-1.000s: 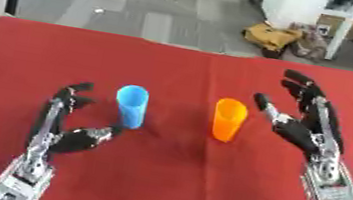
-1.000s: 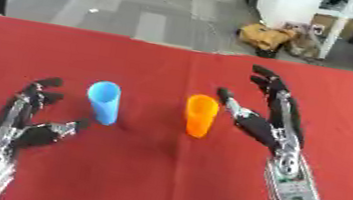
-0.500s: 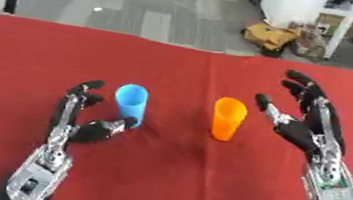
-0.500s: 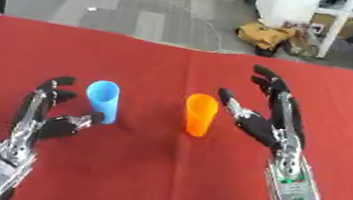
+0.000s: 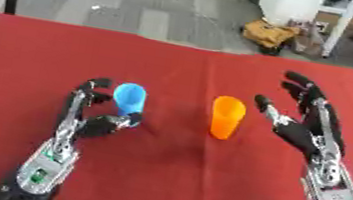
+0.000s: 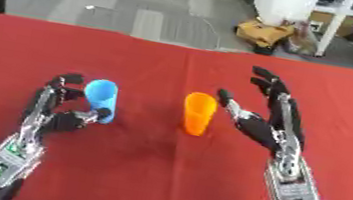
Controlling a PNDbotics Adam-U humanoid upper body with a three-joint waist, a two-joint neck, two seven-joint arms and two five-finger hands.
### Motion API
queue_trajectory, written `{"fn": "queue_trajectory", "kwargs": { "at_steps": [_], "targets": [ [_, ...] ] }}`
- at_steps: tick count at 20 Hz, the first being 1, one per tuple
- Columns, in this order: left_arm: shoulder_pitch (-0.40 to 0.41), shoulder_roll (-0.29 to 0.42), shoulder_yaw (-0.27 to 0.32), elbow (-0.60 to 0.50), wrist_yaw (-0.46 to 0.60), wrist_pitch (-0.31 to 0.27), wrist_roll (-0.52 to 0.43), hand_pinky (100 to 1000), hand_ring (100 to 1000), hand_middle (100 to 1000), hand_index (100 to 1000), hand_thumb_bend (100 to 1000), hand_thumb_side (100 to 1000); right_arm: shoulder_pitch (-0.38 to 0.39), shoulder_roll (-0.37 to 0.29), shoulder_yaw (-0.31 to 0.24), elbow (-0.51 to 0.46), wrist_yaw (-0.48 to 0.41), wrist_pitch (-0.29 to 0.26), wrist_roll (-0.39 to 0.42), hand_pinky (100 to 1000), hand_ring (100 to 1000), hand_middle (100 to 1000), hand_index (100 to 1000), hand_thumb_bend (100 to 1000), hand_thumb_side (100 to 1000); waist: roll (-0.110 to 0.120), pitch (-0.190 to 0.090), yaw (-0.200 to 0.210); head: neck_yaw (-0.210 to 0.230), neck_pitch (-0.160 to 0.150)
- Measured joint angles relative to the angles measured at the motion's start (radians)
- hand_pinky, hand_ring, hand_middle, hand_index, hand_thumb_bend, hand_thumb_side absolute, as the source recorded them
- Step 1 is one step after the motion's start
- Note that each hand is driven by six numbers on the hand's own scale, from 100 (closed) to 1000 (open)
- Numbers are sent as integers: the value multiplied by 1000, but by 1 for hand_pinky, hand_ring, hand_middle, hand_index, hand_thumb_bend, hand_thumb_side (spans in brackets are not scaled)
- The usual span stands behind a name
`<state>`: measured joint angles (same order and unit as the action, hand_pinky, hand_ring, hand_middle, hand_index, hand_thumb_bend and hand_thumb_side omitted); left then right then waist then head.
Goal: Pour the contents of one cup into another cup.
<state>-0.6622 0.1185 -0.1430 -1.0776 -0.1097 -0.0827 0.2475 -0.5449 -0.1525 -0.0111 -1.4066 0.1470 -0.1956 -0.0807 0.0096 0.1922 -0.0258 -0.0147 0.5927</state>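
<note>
Two upright cups, blue cup (image 5: 130,99), orange cup (image 5: 227,117); left robot hand (image 5: 93,116) beside blue, right robot hand (image 5: 304,127) spread wide

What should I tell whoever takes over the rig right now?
Left hand: open, fingers around the blue cup, thumb at its base, not yet closed on it.
Right hand: open, fingers spread, just right of the orange cup, apart from it.
Both cups stand upright, side by side on the red table.
Done: nothing lifted or poured.
Left: grasp one cup, lift, pour into the other.
</note>
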Motion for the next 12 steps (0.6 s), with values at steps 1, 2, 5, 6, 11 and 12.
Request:
{"fn": "queue_trajectory", "kwargs": {
  "at_steps": [1, 2, 5, 6, 11, 12],
  "targets": [
    [-10, 0, 0, 9, 4, 0, -1, 799, 669, 727, 792, 905, 189, 0, 0, 0, 0, 0, 0, 1, 949, 846, 827, 841, 571, 311, 0, 2, -2, 0, 0],
    [-21, 0, 0, 18, 7, -2, -3, 798, 668, 726, 791, 906, 186, 0, 0, 0, 0, 0, -1, 1, 949, 846, 827, 841, 571, 311, 0, 3, -3, 1, 0],
    [-39, 0, 0, 46, 13, -8, -7, 796, 666, 725, 790, 907, 186, 0, 0, 0, 0, 0, 0, 4, 949, 845, 826, 840, 571, 311, -3, 6, -5, 3, -1],
    [-44, 0, 0, 54, 13, -11, -9, 796, 666, 725, 790, 908, 185, 0, 0, 0, 0, 0, 0, 4, 949, 845, 826, 840, 571, 311, -3, 6, -6, 3, -1],
    [-69, 5, -1, 86, 13, -25, -16, 795, 665, 724, 788, 907, 181, 0, 1, 0, 0, 0, -1, 6, 949, 845, 826, 839, 571, 311, -4, 9, -10, 3, -2],
    [-72, 5, -1, 90, 13, -27, -17, 795, 665, 724, 788, 907, 181, 0, 2, 0, 0, 0, -1, 6, 949, 845, 826, 839, 571, 311, -4, 10, -10, 3, -2]
  ]
}}
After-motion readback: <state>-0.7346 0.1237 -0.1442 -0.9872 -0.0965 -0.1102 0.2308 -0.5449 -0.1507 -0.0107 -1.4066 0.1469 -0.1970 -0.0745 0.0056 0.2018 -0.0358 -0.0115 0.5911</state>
